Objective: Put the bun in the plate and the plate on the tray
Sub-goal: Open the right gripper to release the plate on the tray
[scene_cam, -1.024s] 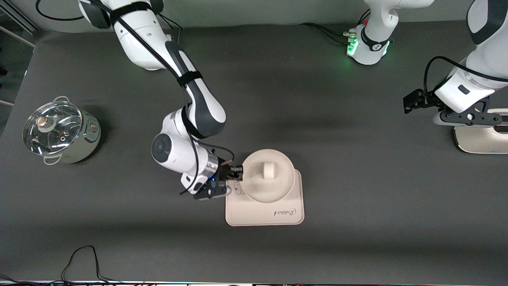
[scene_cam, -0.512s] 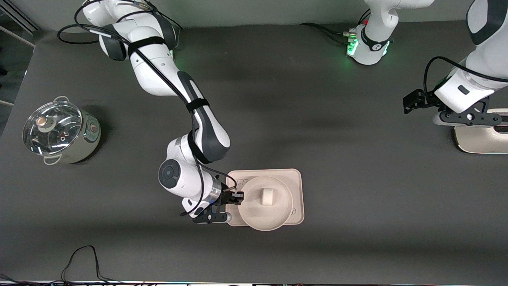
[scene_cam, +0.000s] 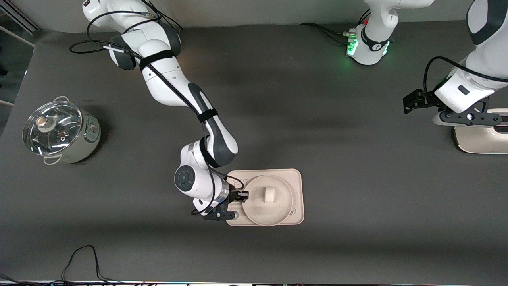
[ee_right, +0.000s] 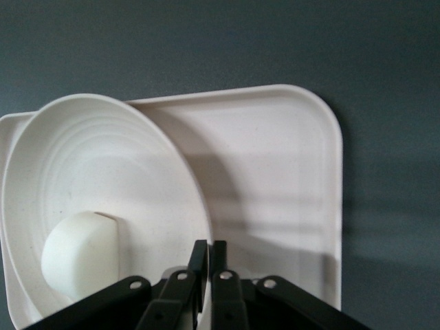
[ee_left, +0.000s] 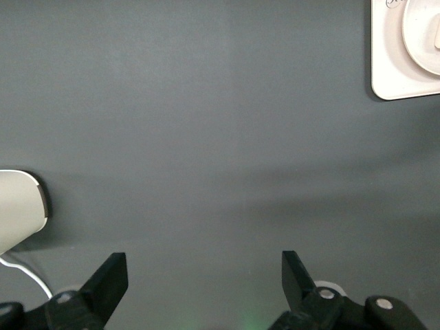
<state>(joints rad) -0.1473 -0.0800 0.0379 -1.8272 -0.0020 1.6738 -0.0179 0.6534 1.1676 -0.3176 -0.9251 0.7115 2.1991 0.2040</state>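
The round cream-white plate (scene_cam: 278, 208) is on the rectangular tray (scene_cam: 298, 178), and the small white bun (scene_cam: 269, 194) lies in it. My right gripper (scene_cam: 243, 195) is shut on the plate's rim at the side toward the right arm's end. In the right wrist view the fingers (ee_right: 210, 251) pinch the rim. The plate (ee_right: 89, 158) looks tilted over the tray (ee_right: 275, 172), with the bun (ee_right: 79, 254) low in it. My left gripper (scene_cam: 410, 102) is open and empty (ee_left: 201, 265), and that arm waits over the table at its own end.
A cream-coloured pot with a glass lid (scene_cam: 59, 131) stands at the right arm's end. A cream-white object (scene_cam: 482, 139) lies under the left arm. A black cable (scene_cam: 83, 258) loops at the table edge nearest the camera. The tray's corner (ee_left: 385, 75) shows in the left wrist view.
My right gripper brought the plate with the bun from the tray's farther edge toward the camera, then lower over the tray's middle. The left arm has not moved.
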